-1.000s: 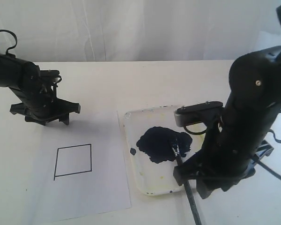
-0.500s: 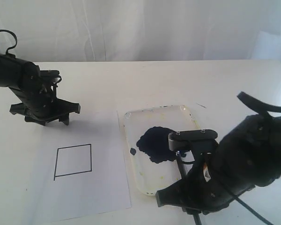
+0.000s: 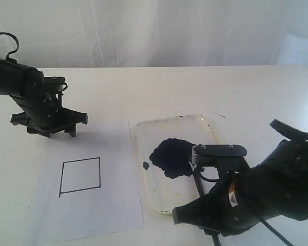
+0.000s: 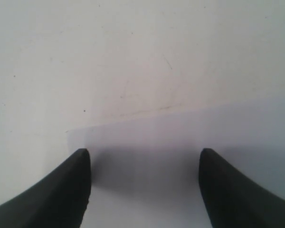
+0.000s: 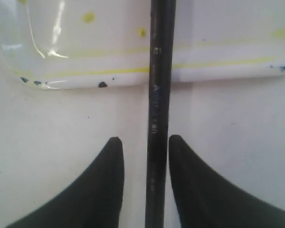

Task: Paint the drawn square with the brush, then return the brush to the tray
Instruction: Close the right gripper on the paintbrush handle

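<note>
The brush point(image 5: 159, 71) lies with its dark handle across the tray's near rim point(image 5: 109, 78) and out onto the table. My right gripper point(image 5: 145, 139) is low over the table with a finger on each side of the handle. It is partly shut, and a thin gap shows on one side. In the exterior view the right gripper point(image 3: 208, 225) stands at the tray's point(image 3: 164, 195) front right, hiding most of the brush point(image 3: 197, 180). The drawn square point(image 3: 80, 176) on the white paper point(image 3: 108, 215) is blank inside. My left gripper point(image 3: 50, 128) rests open beyond the paper's far edge.
A big blue-black paint blob point(image 3: 172, 156) fills the tray's middle, with a small dark spot point(image 3: 146, 165) beside it. In the left wrist view the paper's edge point(image 4: 180, 142) lies between the left gripper's point(image 4: 145, 152) wide-apart fingers. White cloth hangs behind the table.
The right arm has dropped from upright to low over the table, bringing its gripper down around the brush handle. The left arm, paper and tray have not moved.
</note>
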Controlling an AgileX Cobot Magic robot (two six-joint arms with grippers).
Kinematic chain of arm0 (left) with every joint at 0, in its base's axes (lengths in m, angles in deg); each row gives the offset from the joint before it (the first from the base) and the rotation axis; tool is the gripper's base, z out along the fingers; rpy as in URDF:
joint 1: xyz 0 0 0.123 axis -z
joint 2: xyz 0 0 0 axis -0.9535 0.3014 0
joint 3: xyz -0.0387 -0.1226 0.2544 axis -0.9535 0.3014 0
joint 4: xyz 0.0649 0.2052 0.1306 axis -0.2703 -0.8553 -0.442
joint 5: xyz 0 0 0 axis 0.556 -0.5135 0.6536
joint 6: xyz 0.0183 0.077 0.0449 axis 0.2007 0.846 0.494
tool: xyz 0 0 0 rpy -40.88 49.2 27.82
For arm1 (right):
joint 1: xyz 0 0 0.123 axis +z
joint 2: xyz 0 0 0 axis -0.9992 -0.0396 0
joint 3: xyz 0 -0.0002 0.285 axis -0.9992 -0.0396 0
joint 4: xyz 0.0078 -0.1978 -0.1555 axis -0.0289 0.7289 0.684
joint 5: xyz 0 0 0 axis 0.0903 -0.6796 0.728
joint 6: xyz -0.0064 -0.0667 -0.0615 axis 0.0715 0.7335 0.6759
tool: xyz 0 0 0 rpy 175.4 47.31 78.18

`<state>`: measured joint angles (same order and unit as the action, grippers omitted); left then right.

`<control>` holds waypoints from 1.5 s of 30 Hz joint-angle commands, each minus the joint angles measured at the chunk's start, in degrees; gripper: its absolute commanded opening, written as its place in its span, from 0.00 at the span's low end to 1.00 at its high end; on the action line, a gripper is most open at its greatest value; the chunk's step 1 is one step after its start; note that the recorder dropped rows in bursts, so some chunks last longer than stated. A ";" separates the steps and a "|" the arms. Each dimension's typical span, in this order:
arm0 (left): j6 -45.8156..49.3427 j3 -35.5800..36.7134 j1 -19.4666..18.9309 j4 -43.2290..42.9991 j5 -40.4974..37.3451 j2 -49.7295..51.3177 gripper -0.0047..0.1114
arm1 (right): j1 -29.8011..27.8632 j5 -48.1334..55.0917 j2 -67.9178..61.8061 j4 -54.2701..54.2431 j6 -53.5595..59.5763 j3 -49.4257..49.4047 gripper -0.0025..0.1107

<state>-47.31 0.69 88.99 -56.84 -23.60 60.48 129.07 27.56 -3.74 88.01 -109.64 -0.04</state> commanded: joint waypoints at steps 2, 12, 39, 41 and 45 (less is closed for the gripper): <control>-0.25 0.28 0.14 0.62 -3.01 0.75 0.63 | 0.24 -2.72 -0.29 0.93 -0.48 -0.41 0.30; -0.25 0.28 0.14 0.62 -3.01 0.75 0.63 | 0.24 -3.10 -4.82 1.50 -0.48 -0.53 0.30; -0.25 0.28 0.14 0.62 -3.23 0.75 0.63 | 0.24 2.28 -4.79 4.62 -0.95 2.17 0.02; -0.25 0.28 0.14 0.62 -3.23 0.75 0.63 | 0.24 5.37 -4.42 5.05 0.03 3.95 0.02; -0.25 0.28 0.14 0.62 -3.34 0.75 0.63 | 0.24 11.18 -2.99 6.61 0.56 7.38 0.02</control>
<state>-47.31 0.69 88.99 -56.84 -23.70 60.48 129.07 34.45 -8.17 93.16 -110.23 5.11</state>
